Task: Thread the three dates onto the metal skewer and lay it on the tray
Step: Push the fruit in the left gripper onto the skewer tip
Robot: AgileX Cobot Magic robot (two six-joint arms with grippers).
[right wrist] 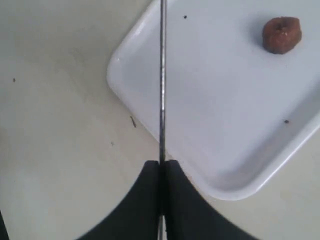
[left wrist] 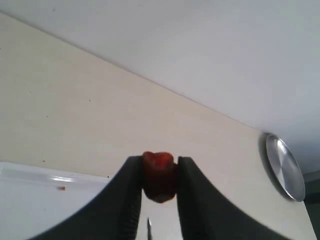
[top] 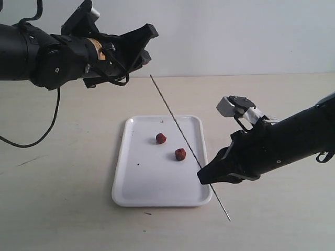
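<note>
- Metal skewer (top: 178, 125): pinched near its lower end in my shut right claw (right wrist: 161, 166), slanting across the right edge of the tray (top: 136, 196).
- First date (left wrist: 159, 177): clamped in my left claw (top: 142, 46), raised above the counter (top: 63, 198).
- Second date (top: 161, 138) and third date (top: 180, 153): loose on the tray, apart.

white rectangular tray (top: 152, 183): smooth, glossy, plastic-like | thin grey metal skewer (top: 172, 112): smooth, dull sheen | round reddish-brown date (left wrist: 159, 176) plus both dates (top: 161, 138) (top: 180, 153) on tray: wrinkled, matt | beige tabletop (top: 68, 172) under tray: matt, faintly scuffed
</note>
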